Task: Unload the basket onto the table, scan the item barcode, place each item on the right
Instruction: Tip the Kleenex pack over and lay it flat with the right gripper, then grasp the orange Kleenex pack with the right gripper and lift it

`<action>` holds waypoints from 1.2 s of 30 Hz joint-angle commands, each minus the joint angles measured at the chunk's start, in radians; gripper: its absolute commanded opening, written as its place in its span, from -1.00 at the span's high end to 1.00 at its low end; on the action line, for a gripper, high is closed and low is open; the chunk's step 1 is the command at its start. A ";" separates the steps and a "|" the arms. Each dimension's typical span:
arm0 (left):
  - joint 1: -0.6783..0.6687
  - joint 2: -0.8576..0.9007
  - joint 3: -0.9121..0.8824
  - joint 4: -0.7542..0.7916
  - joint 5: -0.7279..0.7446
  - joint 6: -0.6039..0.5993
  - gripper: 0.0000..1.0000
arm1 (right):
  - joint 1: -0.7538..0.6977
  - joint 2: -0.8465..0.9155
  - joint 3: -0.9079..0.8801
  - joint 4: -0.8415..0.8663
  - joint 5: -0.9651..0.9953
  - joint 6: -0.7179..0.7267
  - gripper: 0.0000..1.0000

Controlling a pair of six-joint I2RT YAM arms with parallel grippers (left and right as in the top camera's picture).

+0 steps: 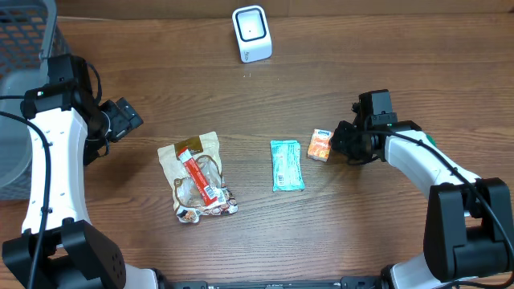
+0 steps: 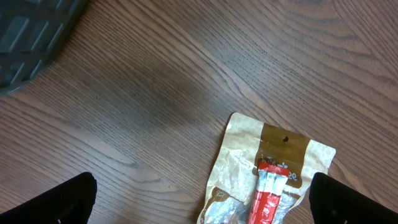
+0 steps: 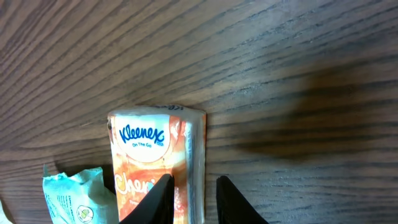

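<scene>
A wooden table (image 1: 257,88) seen from above, with a robot arm at each side. A grey mesh basket (image 1: 24,40) sits at the far left corner. Near the middle lies a brown snack pouch (image 1: 197,177) with a red stick pack on top. The left gripper (image 1: 127,120) hovers beside the pouch, its fingers spread wide and holding nothing. A white barcode scanner (image 1: 251,34) stands at the far edge. A teal packet (image 1: 287,164) lies flat right of the pouch.

Smallest is an orange Kleenex tissue pack (image 1: 320,145), lying flat just beside the teal packet and well apart from the scanner. The right gripper (image 3: 194,200) is at this pack, fingers narrowly parted astride its edge. They do not pinch it yet.

The task looks barely begun: no item is lifted and no barcode is visible. Gripping, carrying and presenting to the scanner remain.
</scene>
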 commanded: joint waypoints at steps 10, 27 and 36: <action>-0.007 0.000 0.021 0.002 -0.004 0.019 -1.00 | 0.001 0.002 -0.007 0.029 -0.009 0.004 0.53; -0.007 0.000 0.021 0.002 -0.004 0.019 -0.99 | 0.060 0.002 -0.064 0.113 0.014 0.004 0.53; -0.007 0.000 0.021 0.002 -0.004 0.019 -1.00 | 0.060 0.002 -0.064 0.097 0.014 0.058 0.50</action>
